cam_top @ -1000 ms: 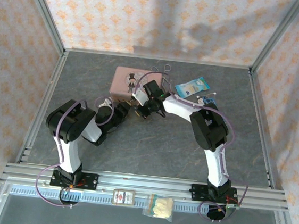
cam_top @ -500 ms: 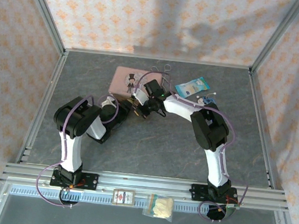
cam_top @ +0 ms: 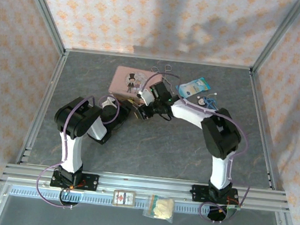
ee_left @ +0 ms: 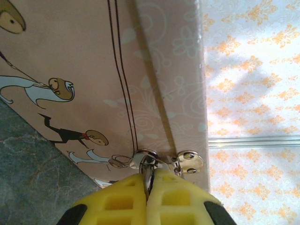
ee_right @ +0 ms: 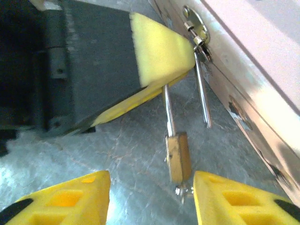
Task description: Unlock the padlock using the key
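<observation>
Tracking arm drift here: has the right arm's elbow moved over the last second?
Yes. The right arm's elbow has swung rightward, away from the pink tin and closer to the table's right rail.

no readable text, labels — none legible

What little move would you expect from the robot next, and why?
Probably the right gripper should back away from the padlock: its fingers stand open on either side of the brass body, while the left gripper pinches the shackle, steadying it.
</observation>
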You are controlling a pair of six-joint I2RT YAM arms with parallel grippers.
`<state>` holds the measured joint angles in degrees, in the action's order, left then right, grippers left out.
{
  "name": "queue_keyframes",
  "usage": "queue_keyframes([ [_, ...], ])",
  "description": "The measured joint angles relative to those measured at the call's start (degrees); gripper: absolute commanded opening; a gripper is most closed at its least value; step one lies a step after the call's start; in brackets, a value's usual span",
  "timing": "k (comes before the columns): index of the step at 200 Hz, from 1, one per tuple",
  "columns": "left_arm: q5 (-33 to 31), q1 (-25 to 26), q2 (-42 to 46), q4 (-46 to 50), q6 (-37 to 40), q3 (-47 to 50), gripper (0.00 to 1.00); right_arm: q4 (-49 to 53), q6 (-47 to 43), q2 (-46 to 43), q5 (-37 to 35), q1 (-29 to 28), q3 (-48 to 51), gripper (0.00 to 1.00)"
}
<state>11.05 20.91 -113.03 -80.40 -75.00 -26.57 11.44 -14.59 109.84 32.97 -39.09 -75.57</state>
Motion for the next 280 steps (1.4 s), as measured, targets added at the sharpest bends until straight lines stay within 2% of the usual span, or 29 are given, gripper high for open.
queue_keyframes([
  [17, -0.04, 0.00, 0.00, -0.02, 0.00, 0.02, 0.00, -2.05, 5.07, -4.87, -2.43, 0.57, 3.04, 0.57],
  [45, -0.31, 0.00, 0.00, -0.02, 0.00, 0.02, 0.00, -6.38, 17.29, -9.66, -11.04, 3.74, 4.26, 0.75],
  [87, -1.11, 0.11, 0.00, 0.00, 0.00, 0.04, 0.00, -13.70, 33.03, -8.70, -20.04, 8.90, 6.19, 0.89],
  [125, -1.53, 0.11, 0.02, -0.02, 0.00, 0.07, 0.00, -16.31, 39.67, -0.37, -20.76, 8.22, 3.48, 0.89],
  [153, -2.60, 0.39, 0.02, -0.35, -0.07, 0.39, 0.00, -17.90, 43.08, 2.60, -20.96, 8.00, 3.45, 0.86],
  [195, -5.84, 0.50, 0.02, -2.62, -0.98, 2.29, 0.00, -21.86, 47.95, 3.17, -22.53, 8.02, 4.15, 0.84],
  [230, -8.79, 0.66, -0.46, -5.25, -3.13, 3.74, 0.00, -26.53, 51.67, 3.21, -23.52, 7.82, 7.39, 0.78],
  [280, -11.45, 0.85, -2.29, -9.07, -4.74, 4.72, 0.00, -29.11, 53.40, 3.26, -23.80, 7.63, 8.52, 0.73],
])
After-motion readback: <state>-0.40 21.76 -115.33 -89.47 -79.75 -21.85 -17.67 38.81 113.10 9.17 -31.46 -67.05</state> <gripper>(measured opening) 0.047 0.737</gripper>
